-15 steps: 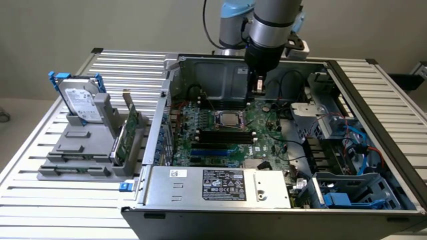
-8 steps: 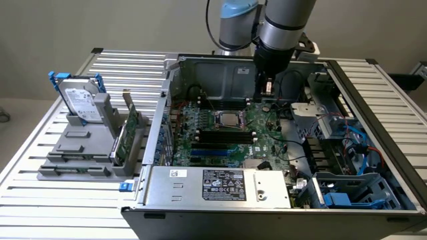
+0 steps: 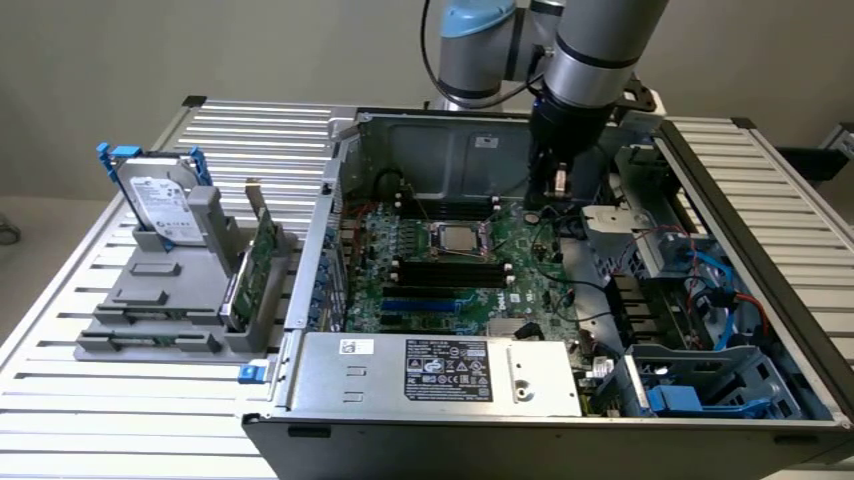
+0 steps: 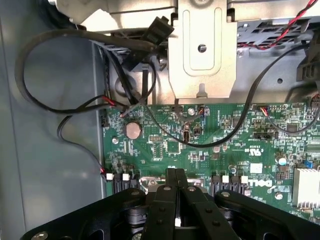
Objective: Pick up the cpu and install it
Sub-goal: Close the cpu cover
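And there sat the cpu (image 3: 454, 238), lying flat in its socket in the middle of the motherboard (image 3: 531, 283), inside the open computer case (image 3: 427, 160) on the slatted bench (image 3: 67, 400). The arm (image 3: 594, 40) reached down into the far part of the case, off to the exterior view's right of the cpu and apart from it. The jaws were pressed fully together, with nothing between them. In the wrist view they hung over the green board, near a round coin cell (image 4: 132, 130) and loops of black cable (image 4: 35, 60). Out on the bench, at the exterior view's left, the hard drive (image 3: 163, 205) stood upright in a grey holder (image 3: 154, 300), with the green circuit card (image 3: 254, 265) on edge beside it.
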You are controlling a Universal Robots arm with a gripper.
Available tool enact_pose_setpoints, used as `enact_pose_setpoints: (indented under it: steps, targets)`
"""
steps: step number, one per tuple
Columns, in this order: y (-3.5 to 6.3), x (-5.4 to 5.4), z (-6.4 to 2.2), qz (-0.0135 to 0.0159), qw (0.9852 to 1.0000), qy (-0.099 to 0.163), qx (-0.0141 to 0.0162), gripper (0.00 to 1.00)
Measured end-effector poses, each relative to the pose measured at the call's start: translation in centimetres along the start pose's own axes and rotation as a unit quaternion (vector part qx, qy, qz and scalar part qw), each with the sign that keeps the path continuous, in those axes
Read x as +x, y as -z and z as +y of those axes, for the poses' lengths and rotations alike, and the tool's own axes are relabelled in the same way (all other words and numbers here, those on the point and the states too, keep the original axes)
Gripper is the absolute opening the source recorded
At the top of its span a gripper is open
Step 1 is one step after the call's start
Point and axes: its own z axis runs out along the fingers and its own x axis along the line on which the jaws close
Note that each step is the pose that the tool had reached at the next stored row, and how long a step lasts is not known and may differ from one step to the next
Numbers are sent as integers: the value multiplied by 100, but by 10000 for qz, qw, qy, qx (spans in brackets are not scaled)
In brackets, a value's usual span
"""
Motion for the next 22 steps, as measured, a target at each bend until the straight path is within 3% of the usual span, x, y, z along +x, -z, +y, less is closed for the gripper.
enact_pose_setpoints:
  steps: [6,8,18,20,22]
  targets:
    - [-19,-16,7,27,9998,26,-184,11]
    - [-39,-19,8,29,9997,33,-226,11]
    - [-218,-44,12,37,9996,51,-272,11]
    - [-248,-48,12,51,9996,59,-289,11]
    - [-257,-50,12,89,9995,67,-298,11]
